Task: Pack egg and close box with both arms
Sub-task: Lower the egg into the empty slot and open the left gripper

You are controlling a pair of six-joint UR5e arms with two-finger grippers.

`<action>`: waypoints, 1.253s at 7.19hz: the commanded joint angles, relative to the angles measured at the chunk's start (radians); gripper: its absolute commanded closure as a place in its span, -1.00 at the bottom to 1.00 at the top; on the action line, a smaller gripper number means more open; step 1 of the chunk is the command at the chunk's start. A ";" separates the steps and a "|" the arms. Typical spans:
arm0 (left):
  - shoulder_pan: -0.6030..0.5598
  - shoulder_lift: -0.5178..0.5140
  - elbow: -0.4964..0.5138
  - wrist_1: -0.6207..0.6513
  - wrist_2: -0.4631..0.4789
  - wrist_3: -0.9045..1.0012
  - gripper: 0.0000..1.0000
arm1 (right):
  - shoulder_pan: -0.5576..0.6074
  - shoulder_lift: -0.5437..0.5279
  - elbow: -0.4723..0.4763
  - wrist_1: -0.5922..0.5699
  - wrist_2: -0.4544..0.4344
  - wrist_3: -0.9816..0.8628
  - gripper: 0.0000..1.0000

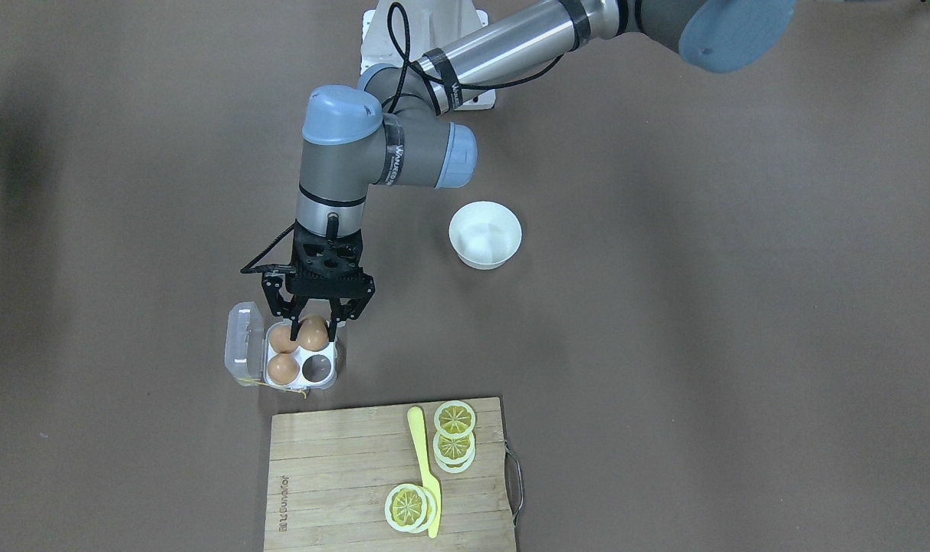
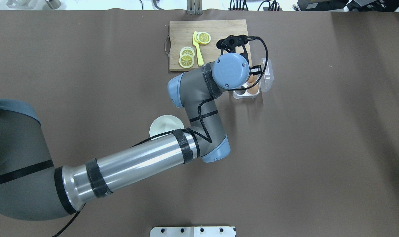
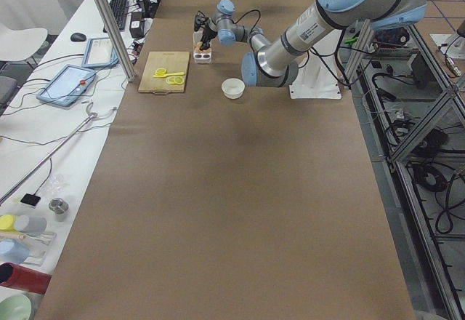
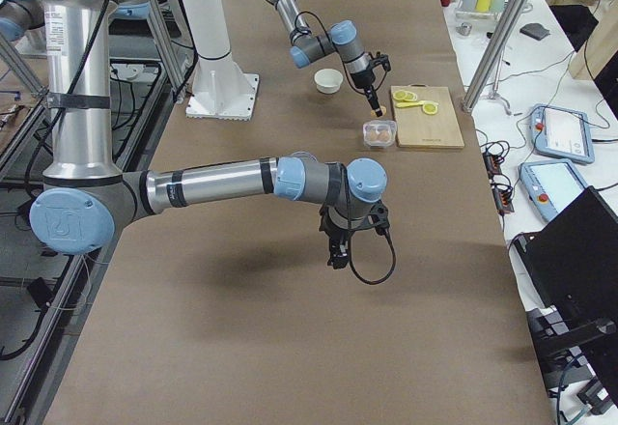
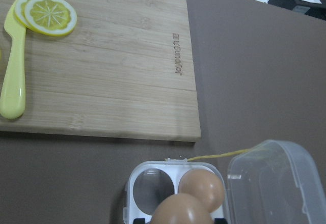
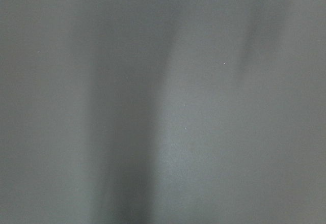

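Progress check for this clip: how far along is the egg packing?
Done: two eggs sit in the box, its lid open. In hand: the left gripper holds a third egg low over the box, not released. Left: release it, then close the lid; one cell is empty and no other egg shows. The right gripper hangs over the table, away from the box.

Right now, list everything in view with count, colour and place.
cutting board: one, wooden, on brown table
lemon slices: several, yellow, on cutting board
knife: one, yellow, on cutting board
bowl: one, white, on table
box: one, pale tray, clear lid open, beside cutting board
seated eggs: two, orange-brown, in box cells
held egg: one, orange-brown, in left end effector, at a box cell
left arm: one, silver-grey, over box
right arm: one, silver-grey, right end effector over bare table
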 commanded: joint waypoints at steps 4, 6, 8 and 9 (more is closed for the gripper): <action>0.008 -0.004 0.055 -0.068 0.036 -0.038 0.38 | 0.000 0.000 0.000 0.000 0.002 0.000 -1.00; 0.015 -0.007 0.062 -0.068 0.036 -0.038 0.38 | 0.000 0.000 0.000 0.000 0.002 0.000 -1.00; 0.020 -0.007 0.062 -0.068 0.036 -0.038 0.34 | 0.000 0.000 0.000 0.000 0.002 -0.002 -1.00; 0.022 -0.007 0.062 -0.068 0.036 -0.038 0.28 | 0.000 0.000 0.000 0.000 0.000 -0.002 -1.00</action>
